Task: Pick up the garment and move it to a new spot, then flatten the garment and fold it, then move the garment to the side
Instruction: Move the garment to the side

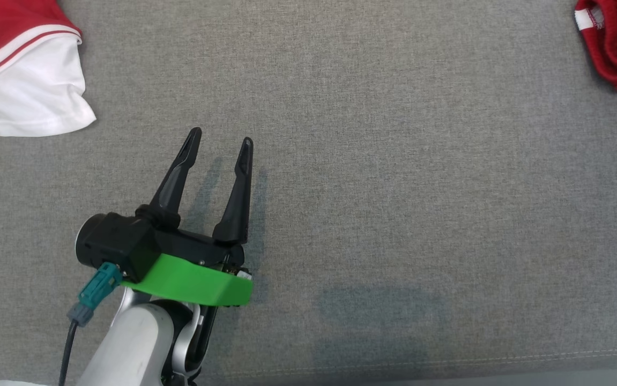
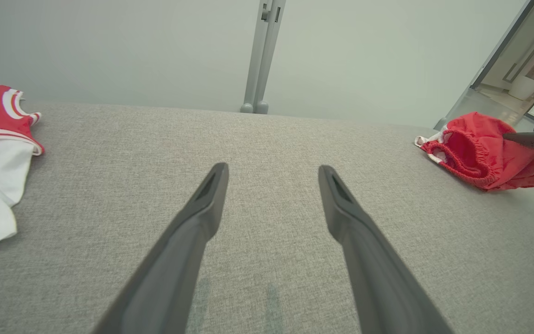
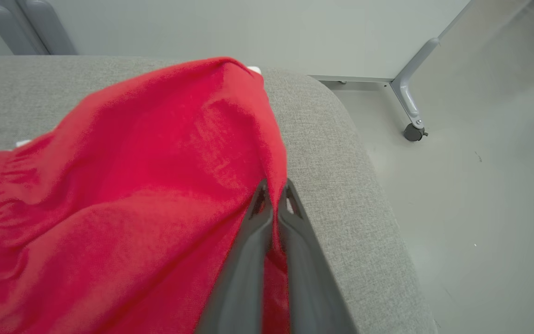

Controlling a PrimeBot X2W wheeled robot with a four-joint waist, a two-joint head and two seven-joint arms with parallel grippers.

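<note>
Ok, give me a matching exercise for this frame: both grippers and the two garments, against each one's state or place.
1 left gripper
2 right gripper
3 red shorts
4 red-and-white jersey

A lying at the left edge
B shut on red cloth
C open over bare grey surface
D bunched at the right corner

Pairs: 1-C, 2-B, 3-D, 4-A
</note>
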